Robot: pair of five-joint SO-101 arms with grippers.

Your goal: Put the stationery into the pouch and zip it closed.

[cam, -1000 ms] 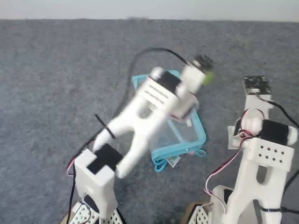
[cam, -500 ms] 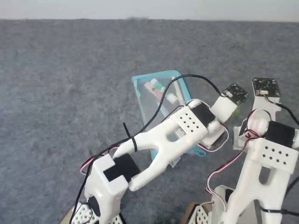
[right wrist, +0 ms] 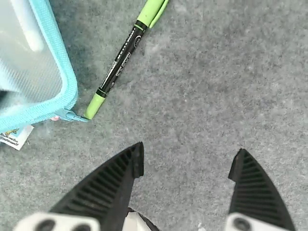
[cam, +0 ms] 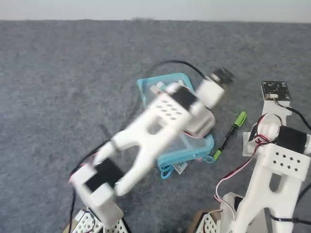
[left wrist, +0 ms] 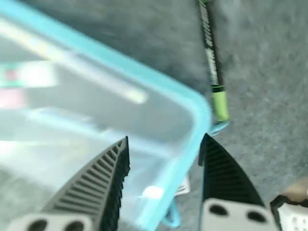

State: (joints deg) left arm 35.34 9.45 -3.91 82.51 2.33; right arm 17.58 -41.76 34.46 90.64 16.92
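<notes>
On the grey carpet (cam: 58,73), the left arm (cam: 160,116) hides most of the pouch (cam: 192,151).

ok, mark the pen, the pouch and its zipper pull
pen (right wrist: 118,62), right wrist view, black barrel.
pouch (right wrist: 57,53), right wrist view, teal edge.
zipper pull (right wrist: 72,116), right wrist view, tab by the pen's end.

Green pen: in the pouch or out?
Out. The green pen lies flat on the carpet beside the pouch, one end by the zipper pull at its corner.
</notes>
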